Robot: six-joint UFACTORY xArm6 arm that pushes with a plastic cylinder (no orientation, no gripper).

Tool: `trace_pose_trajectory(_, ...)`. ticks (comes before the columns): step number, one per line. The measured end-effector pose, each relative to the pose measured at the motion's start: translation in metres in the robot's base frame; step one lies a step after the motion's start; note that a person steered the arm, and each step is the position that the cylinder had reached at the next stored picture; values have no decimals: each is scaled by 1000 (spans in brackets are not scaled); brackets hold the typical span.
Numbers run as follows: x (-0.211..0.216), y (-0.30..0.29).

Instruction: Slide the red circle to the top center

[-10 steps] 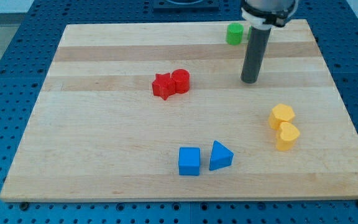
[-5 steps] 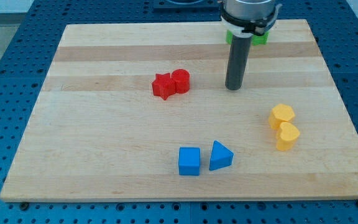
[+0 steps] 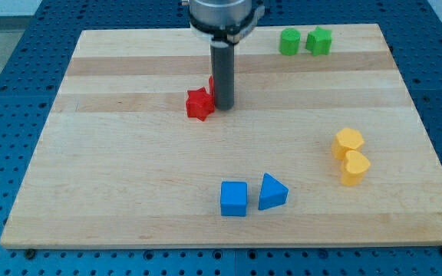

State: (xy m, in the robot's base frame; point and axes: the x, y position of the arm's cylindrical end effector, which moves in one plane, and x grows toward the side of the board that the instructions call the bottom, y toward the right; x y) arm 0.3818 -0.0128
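Item 1, red circle (image 3: 212,83): almost wholly hidden behind the rod; only a thin red sliver shows at the rod's left edge. Location: board centre, slightly toward the view's top and left of the midline. Exact contact with the rod cannot be judged.

Item 2, my tip (image 3: 223,106): the lower end of the dark rod, resting on the board directly in front of the red circle, on the view's-bottom side of it. No jaws exist on this rig; the rod is a plain pusher, so there is nothing to open or close.

Item 3, red star (image 3: 199,103): just beside the tip, on the view's left, apparently touching or nearly touching the circle.

Item 4, green blocks: a round-looking one (image 3: 289,41) and an angular one (image 3: 318,41), side by side near the top edge, right of centre.

Item 5, yellow blocks: two (image 3: 347,142) (image 3: 354,168), stacked in line at the view's right, touching.

Item 6, blue cube (image 3: 234,198) and blue triangle (image 3: 272,192): near the bottom centre, just apart.

Item 7, wooden board (image 3: 113,176).

Progress, as a judgement: the circle sits well short of the top centre. The tip looks placed for a push toward the view's top; the slide itself remains to be done.
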Motion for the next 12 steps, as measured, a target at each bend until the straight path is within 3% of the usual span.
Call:
trace_pose_trajectory(2,-63,-6)
trace_pose_trajectory(3,-43,-37)
trace_pose_trajectory(6,-99,-36)
trace_pose_trajectory(7,-115,-4)
trace_pose_trajectory(9,-132,-61)
trace_pose_trajectory(12,-154,11)
